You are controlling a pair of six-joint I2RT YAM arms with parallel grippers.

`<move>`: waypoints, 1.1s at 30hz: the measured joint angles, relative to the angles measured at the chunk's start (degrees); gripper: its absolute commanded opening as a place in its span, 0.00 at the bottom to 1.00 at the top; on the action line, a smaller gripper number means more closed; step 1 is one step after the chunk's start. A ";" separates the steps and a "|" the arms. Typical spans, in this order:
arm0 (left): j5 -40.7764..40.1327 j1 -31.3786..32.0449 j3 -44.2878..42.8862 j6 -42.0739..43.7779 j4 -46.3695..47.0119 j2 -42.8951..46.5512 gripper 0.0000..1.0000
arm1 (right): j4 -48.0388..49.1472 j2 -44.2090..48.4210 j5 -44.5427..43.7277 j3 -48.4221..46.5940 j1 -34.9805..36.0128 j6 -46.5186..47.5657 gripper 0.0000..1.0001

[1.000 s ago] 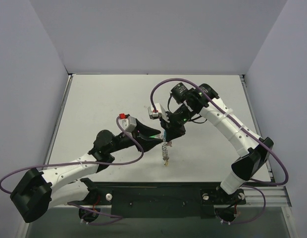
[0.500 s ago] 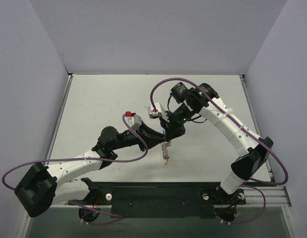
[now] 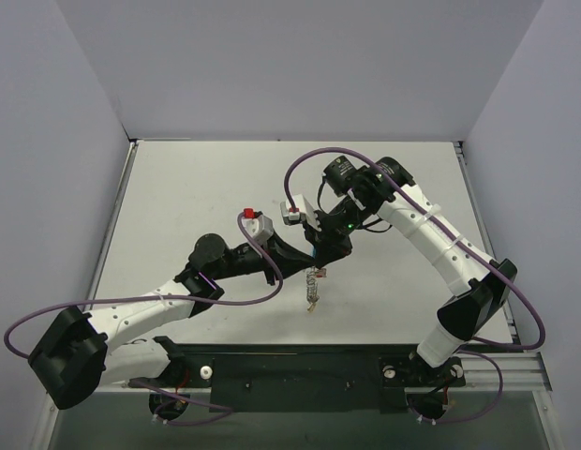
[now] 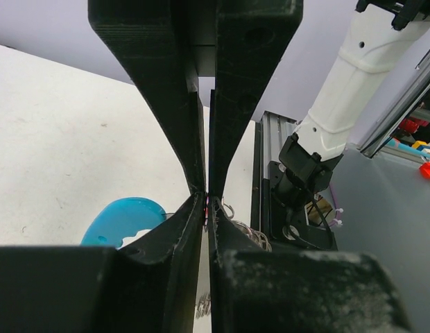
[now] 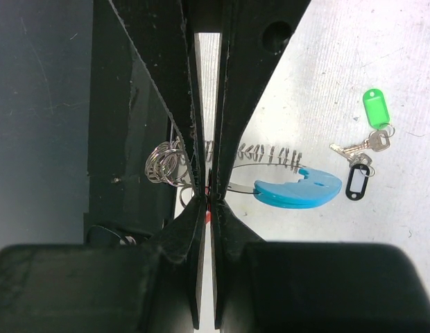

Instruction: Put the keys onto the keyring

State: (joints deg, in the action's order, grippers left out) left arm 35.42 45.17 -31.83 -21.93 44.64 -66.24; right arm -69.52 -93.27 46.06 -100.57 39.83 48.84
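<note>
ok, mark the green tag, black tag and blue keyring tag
green tag (image 5: 375,109), right wrist view, middle of plastic
black tag (image 5: 358,182), right wrist view, centre insert
blue keyring tag (image 5: 298,189), right wrist view, mid curve

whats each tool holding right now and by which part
Right tool pinches the keyring by its thin wire loop. Left tool is nearly shut, a red sliver at its tips; whether it grips that cannot be told.
</note>
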 measured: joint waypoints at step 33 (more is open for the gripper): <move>-0.02 0.00 -0.46 1.60 -4.15 0.11 0.09 | 0.00 0.00 -0.20 0.00 0.00 -0.22 0.00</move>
State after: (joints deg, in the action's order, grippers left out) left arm 35.40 45.17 -32.29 -20.34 40.49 -66.13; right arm -69.52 -93.27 45.87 -100.57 39.83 48.62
